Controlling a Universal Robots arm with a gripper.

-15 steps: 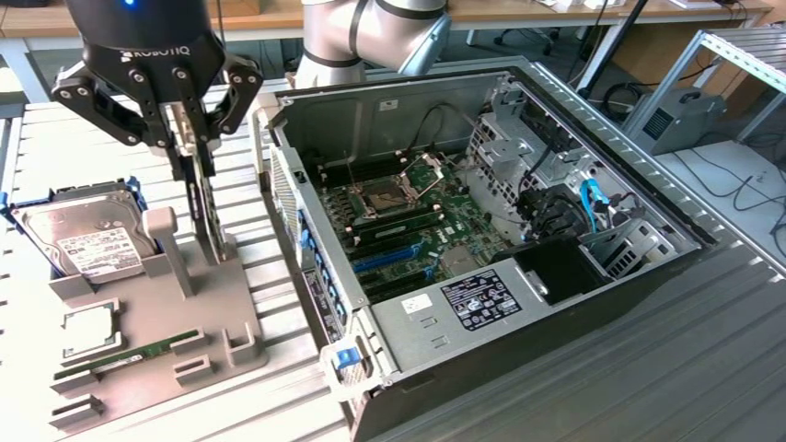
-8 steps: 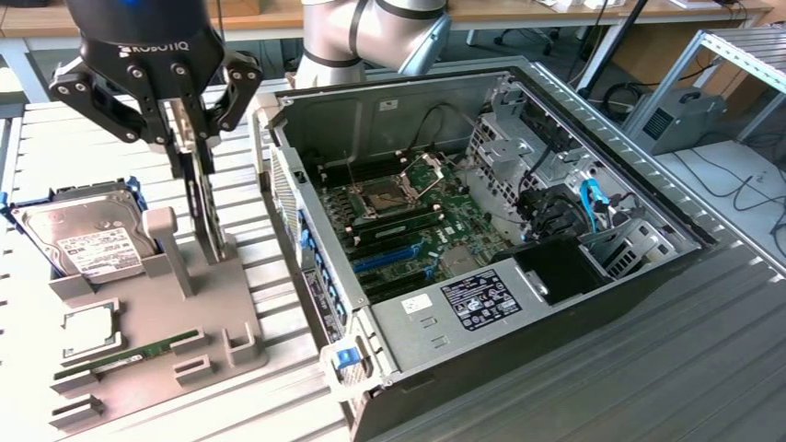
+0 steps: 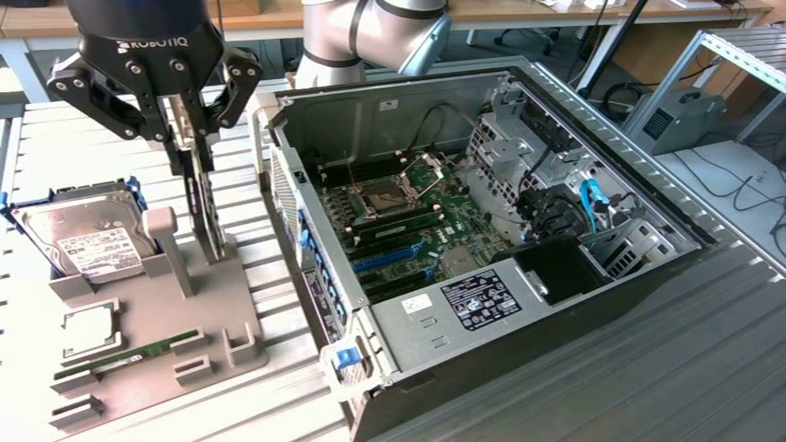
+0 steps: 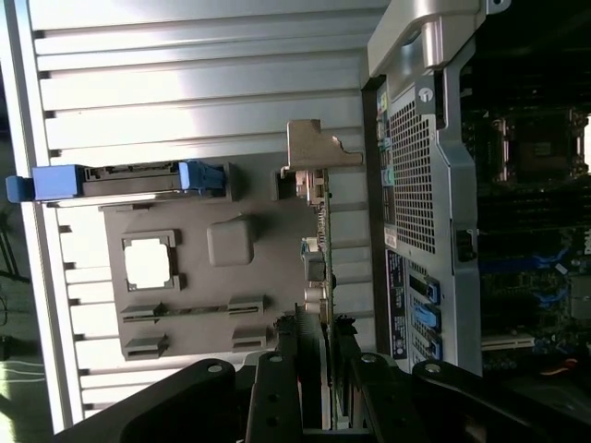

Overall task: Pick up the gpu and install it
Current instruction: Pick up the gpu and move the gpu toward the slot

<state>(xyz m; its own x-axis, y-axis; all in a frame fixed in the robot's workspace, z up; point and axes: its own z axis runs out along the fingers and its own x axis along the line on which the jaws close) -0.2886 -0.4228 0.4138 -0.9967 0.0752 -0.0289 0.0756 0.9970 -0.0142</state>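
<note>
So the gripper has its fingers pinched on the top edge of the gpu, which stands on end, long axis running 12 to 6 in the exterior view, hanging straight at 6 o'clock from the hand. Its lower end is down at the grey holder tray, can't tell if it's clear of the slot, and the open computer case sits just beside at 3 o'clock.

lighting: you get even, bright light outside; at the wrist, glare on the table, case interior shadowed.
</note>
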